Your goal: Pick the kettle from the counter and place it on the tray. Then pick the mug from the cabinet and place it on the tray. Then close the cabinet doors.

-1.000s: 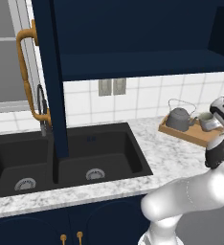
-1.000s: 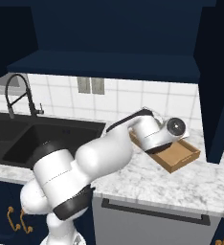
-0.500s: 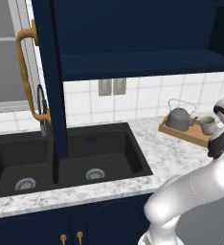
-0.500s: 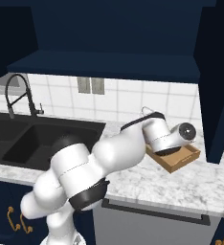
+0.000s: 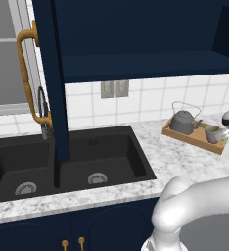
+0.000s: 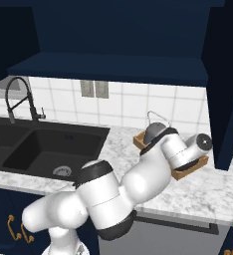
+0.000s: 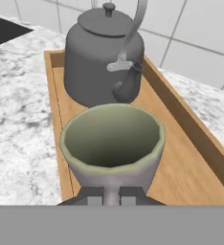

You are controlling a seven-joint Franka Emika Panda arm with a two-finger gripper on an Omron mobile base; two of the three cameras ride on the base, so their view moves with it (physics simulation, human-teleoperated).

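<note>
The grey-beige mug [image 7: 113, 143] with its pale green inside hangs right in front of my gripper [image 7: 112, 195], which is shut on its handle. It is over the near end of the wooden tray [image 7: 185, 162], just ahead of the spout of the dark-grey kettle [image 7: 104, 55] that stands on the tray. Whether the mug's base touches the tray floor I cannot tell. From the left base view, the mug [image 5: 213, 133] is at the tray's [image 5: 192, 138] right end beside the kettle [image 5: 183, 121]. Both cabinet doors [image 5: 53, 73] [image 6: 228, 84] stand open.
A black double sink [image 5: 62, 164] with a dark faucet [image 6: 19, 99] is set in the marble counter [image 5: 170, 162] left of the tray. The open left door's brass handle [image 5: 26, 73] hangs over the sink. My arm [image 6: 153, 174] hides part of the tray [image 6: 189, 170].
My hand has swung to the right with the mug and brought it a little lower, over the tray's end next to the kettle. The grip has stayed the same.
</note>
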